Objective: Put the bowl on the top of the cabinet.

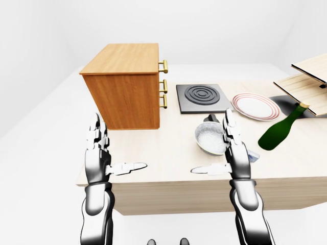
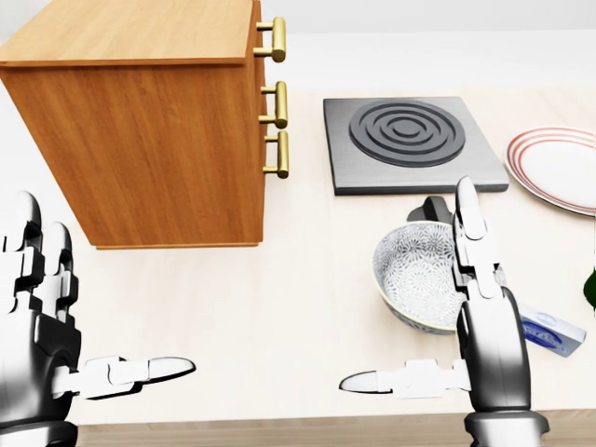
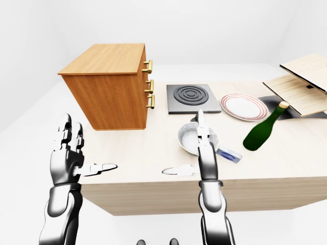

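A patterned grey-white bowl (image 2: 416,272) sits upright on the pale wooden table (image 2: 279,307), below the stove knob in the head view. The wooden cabinet (image 2: 149,130), with three brass handles on its right face, stands at the upper left; its flat top (image 1: 125,57) is bare. My right hand (image 2: 406,296) is open, fingers upright, thumb pointing left, and it overlaps the bowl's right side from nearer the camera. My left hand (image 2: 104,303) is open near the bottom left edge, far from the bowl. Neither hand holds anything.
A grey stove plate (image 2: 410,142) with a black knob (image 2: 431,209) lies above the bowl. To the right are a red-rimmed plate (image 1: 255,105), a leaning green bottle (image 1: 280,131), a small blue-white box (image 2: 551,332) and a wooden rack (image 1: 306,84).
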`<state>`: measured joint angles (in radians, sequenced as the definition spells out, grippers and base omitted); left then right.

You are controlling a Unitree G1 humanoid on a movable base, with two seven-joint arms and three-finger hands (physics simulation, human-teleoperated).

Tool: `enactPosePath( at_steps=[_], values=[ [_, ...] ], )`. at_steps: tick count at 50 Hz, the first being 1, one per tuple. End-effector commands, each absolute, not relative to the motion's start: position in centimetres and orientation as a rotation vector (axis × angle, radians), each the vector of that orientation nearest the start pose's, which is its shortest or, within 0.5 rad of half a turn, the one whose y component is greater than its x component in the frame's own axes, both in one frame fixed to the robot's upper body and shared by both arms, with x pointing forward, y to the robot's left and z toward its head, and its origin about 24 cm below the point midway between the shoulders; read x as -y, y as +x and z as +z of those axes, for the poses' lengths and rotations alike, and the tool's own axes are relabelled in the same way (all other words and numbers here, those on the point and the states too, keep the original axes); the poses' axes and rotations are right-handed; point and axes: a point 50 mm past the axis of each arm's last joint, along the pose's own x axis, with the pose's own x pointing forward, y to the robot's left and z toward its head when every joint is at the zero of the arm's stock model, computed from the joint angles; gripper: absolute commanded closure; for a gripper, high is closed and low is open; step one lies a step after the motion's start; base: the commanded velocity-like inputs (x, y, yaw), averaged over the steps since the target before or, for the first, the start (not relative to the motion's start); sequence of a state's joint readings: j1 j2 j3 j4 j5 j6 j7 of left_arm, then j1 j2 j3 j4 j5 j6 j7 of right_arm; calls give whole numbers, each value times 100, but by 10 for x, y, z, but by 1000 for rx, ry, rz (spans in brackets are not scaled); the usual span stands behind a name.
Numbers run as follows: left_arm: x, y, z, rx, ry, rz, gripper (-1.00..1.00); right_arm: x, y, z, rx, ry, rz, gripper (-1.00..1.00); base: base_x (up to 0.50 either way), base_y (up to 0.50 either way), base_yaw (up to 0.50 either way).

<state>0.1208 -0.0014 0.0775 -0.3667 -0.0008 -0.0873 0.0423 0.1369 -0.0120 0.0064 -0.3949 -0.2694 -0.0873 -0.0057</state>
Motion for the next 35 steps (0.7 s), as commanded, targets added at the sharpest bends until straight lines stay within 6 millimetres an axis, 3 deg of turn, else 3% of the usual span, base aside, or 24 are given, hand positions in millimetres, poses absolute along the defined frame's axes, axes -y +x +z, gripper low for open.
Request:
enactPosePath(
  at_steps=[1, 21, 35],
  values=[
    [-176, 222, 107, 337, 21, 144, -100, 155, 220, 109, 342, -291, -53, -100, 0, 46, 0],
    [-175, 224, 102, 315, 19, 130, -100, 154, 221, 105, 322, -282, -49, -100, 0, 40, 0],
    [-173, 225, 100, 306, 19, 121, -100, 154, 223, 101, 306, -275, -37, -100, 0, 2, 0]
  ],
)
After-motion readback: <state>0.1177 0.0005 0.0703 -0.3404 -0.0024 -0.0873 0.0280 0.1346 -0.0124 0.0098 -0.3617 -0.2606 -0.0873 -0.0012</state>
